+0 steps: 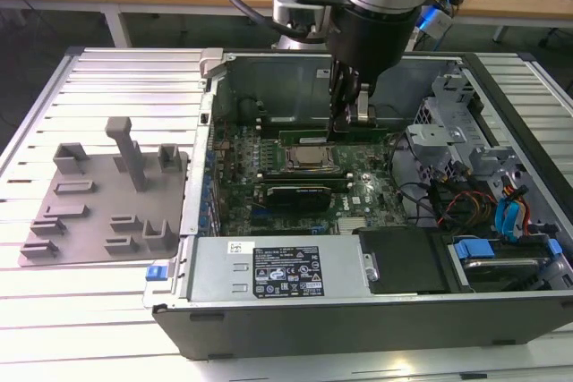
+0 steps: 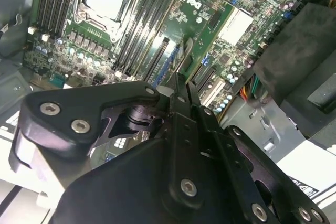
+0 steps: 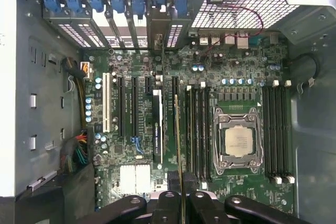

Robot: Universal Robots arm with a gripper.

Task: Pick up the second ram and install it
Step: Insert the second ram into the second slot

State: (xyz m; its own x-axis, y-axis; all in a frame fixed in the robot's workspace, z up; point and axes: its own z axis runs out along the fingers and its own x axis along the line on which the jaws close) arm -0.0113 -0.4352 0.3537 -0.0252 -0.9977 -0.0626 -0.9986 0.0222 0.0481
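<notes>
Over the board, my gripper is clamped on the second ram, edge down (likely so it lines up with the long slots beside the processor).

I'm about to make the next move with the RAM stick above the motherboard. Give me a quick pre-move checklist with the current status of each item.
1. Thin green circuit-board stick held: ok. In the first wrist view it is seen edge-on, with the jaws of the gripper shut on it.
2. Stick parallel to the long black memory slots: ok.
3. Stick over an empty slot: cannot tell.
4. Small white slot latches open: cannot tell.
5. Square silver processor apart from the stick: ok, it lies beyond the slot bank.
</notes>
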